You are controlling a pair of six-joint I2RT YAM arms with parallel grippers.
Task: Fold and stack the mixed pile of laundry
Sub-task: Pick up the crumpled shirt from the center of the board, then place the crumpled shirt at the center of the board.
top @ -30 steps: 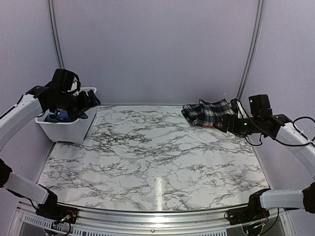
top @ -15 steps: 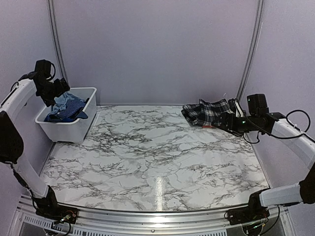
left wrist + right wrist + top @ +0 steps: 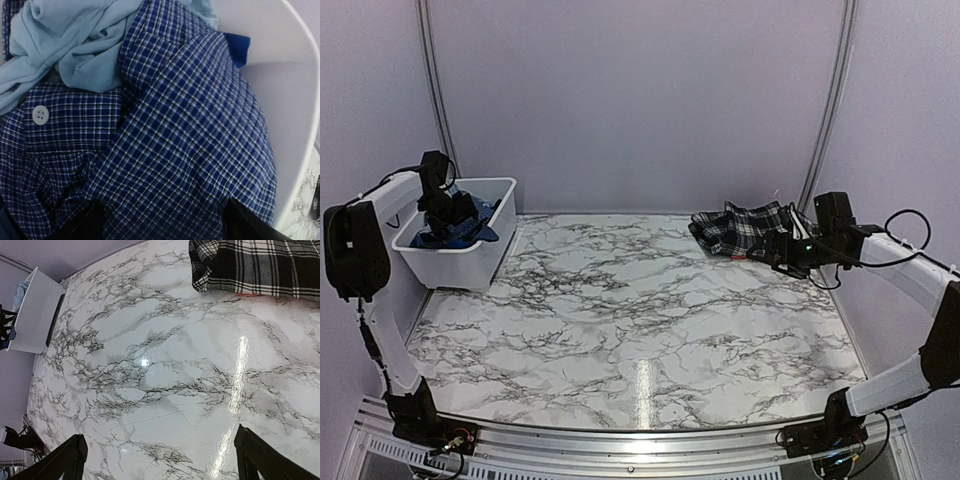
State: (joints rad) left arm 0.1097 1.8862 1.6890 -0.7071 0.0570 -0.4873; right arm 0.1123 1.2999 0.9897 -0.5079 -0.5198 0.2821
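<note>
- Left wrist view: left gripper (image 3: 165, 225), jaws spread, inside the white bin (image 3: 285, 75) over the navy check shirt (image 3: 190, 140).
- Right gripper (image 3: 160, 452), spread and empty, far from that bin.

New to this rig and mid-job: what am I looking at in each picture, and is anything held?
Two robot arms are bolted at the near edge of a marble table. The overhead picture looks from above and behind them. The other two come from wrist cameras, so the dark shapes at their bottom edges are each gripper's own fingers. The left gripper reaches into a white bin; its camera shows a navy check shirt, a light blue T-shirt on it and a corner of a royal blue garment. The right gripper hovers near a plaid piece lying at the table's far right. Both grippers are open; nothing is held.
</note>
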